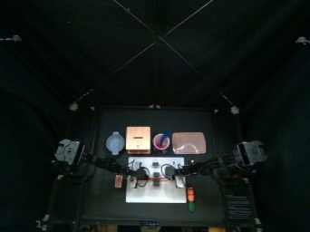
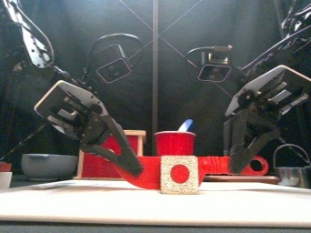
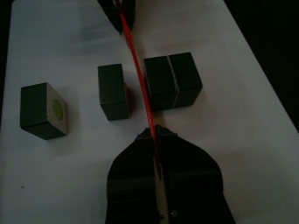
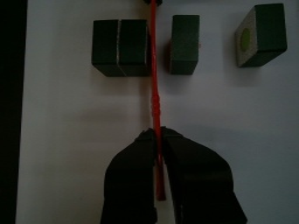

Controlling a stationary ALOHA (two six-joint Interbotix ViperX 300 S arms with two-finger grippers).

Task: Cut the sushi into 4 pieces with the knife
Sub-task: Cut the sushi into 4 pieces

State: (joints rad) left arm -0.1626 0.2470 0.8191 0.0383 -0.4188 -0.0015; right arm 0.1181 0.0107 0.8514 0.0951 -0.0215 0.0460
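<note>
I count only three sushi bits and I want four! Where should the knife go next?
Probably slide the red knife sideways over the seam of the double block, ready to press down. The left gripper and right gripper hold it in the gap between that block and a single piece; a third piece lies apart.

Bowl (image 2: 49,166), wooden box (image 1: 140,138), cup (image 2: 176,146), tray (image 1: 190,142)

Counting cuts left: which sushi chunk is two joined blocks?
The wide chunk alone on its side of the red knife, a seam down its middle; the other two are single blocks.
</note>
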